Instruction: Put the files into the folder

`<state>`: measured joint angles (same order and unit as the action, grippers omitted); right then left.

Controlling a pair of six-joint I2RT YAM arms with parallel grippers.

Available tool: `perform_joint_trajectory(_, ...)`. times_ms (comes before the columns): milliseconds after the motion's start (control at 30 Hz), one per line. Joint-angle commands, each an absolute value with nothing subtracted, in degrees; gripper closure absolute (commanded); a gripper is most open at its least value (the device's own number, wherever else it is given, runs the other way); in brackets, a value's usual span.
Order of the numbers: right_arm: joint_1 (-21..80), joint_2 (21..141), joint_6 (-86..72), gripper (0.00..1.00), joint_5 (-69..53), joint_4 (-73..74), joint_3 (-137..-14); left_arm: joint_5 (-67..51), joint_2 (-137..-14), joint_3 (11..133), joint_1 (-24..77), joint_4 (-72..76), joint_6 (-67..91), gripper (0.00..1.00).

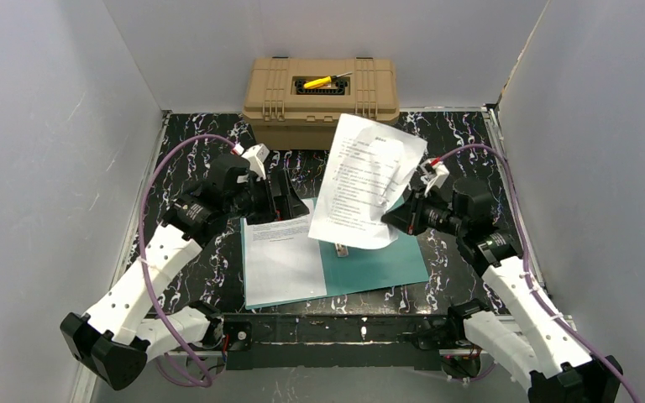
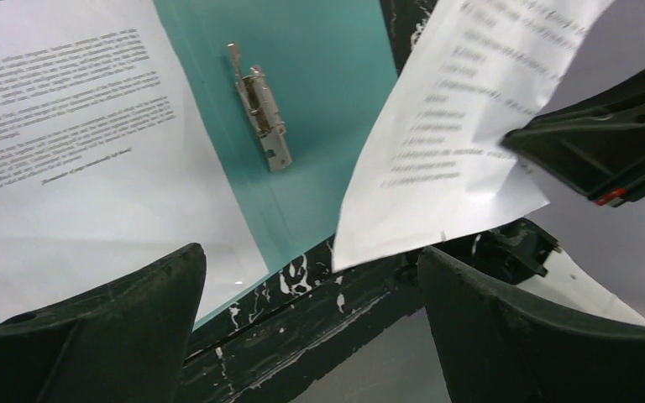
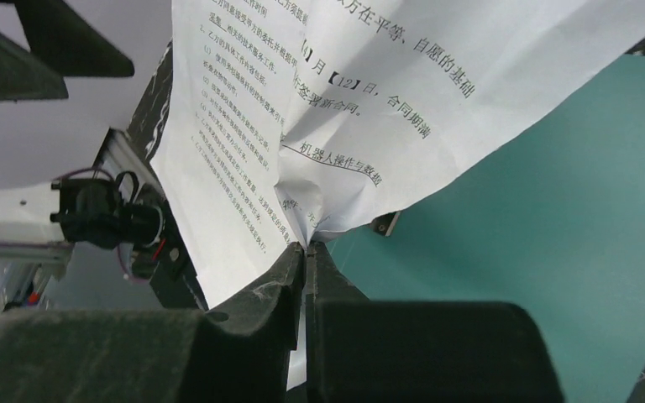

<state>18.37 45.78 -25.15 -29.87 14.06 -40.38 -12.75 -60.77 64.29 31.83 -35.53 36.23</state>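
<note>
An open teal folder (image 1: 386, 262) lies flat near the table's front, its metal clip (image 2: 260, 109) at the spine. One white printed sheet (image 1: 281, 260) lies on the folder's left leaf, also in the left wrist view (image 2: 76, 159). My right gripper (image 1: 396, 220) is shut on the second printed sheet (image 1: 365, 180), held crumpled and tilted above the folder's right leaf; the pinch shows in the right wrist view (image 3: 306, 248). My left gripper (image 1: 290, 201) is open and empty, hovering above the folder's far left edge, its fingers (image 2: 117, 336) spread wide.
A tan hard case (image 1: 323, 101) with a yellow-handled tool (image 1: 319, 82) on its lid stands at the back. Grey walls enclose left, right and back. The table top is black marble-patterned (image 1: 210, 269). Purple cables loop from both arms.
</note>
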Motion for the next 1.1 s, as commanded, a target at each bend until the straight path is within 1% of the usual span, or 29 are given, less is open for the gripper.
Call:
perform_joint_trajectory(0, 23.8, 45.0, -22.7, 0.87, -31.0, 15.2, -44.1, -21.0, -58.8, 65.0, 30.6, -32.3, 37.0, 0.04)
perform_joint_trajectory(300, 30.1, 45.9, -23.9, 0.86, -32.9, 13.3, -46.8, -27.8, -57.4, 60.6, 29.8, -23.9, 42.2, 0.05)
perform_joint_trajectory(400, 31.5, 46.4, -24.7, 0.86, -33.8, 12.1, -47.5, -30.0, -57.4, 59.5, 29.8, -21.4, 43.5, 0.08)
perform_joint_trajectory(467, 32.3, 46.7, -24.7, 0.86, -33.8, 12.0, -48.1, -31.7, -57.6, 59.0, 29.8, -19.7, 44.3, 0.13)
perform_joint_trajectory(567, 33.1, 47.0, -24.0, 0.85, -33.8, 12.5, -48.8, -34.4, -57.4, 58.2, 29.8, -15.9, 46.0, 0.27)
perform_joint_trajectory(633, 33.5, 47.3, -23.9, 0.85, -34.0, 12.5, -49.1, -35.8, -57.4, 57.6, 29.8, -13.6, 47.1, 0.40)
perform_joint_trajectory(733, 33.7, 47.1, -23.8, 0.85, -34.0, 12.9, -49.7, -37.3, -57.6, 57.2, 29.8, -11.9, 47.6, 0.67)
perform_joint_trajectory(767, 33.7, 47.0, -23.7, 0.84, -33.9, 13.2, -49.8, -37.6, -57.6, 57.2, 29.7, -11.6, 47.8, 0.80)
perform_joint_trajectory(800, 33.7, 46.9, -23.4, 0.84, -33.7, 13.5, -50.1, -37.9, -57.5, 57.1, 29.8, -11.3, 47.9, 0.87)
perform_joint_trajectory(833, 33.7, 46.6, -23.1, 0.83, -33.8, 14.0, -50.6, -38.1, -57.3, 57.2, 29.8, -11.0, 47.9, 1.00)
perform_joint_trajectory(867, 33.7, 46.4, -22.8, 0.81, -33.7, 14.6, -51.0, -38.3, -57.0, 57.1, 29.8, -10.6, 47.9, 1.00)
perform_joint_trajectory(933, 33.7, 45.8, -22.1, 0.72, -33.1, 15.9, -51.8, -39.5, -56.1, 56.8, 29.7, -8.9, 47.7, 1.00)
perform_joint_trajectory(1000, 33.7, 44.8, -21.7, 0.57, -31.9, 17.0, -52.3, -40.2, -54.8, 56.8, 29.7, -7.7, 46.9, 1.00)
perform_joint_trajectory(1067, 33.7, 43.4, -21.4, 0.48, -30.5, 17.7, -52.6, -40.7, -53.4, 57.1, 29.7, -7.6, 45.6, 1.00)
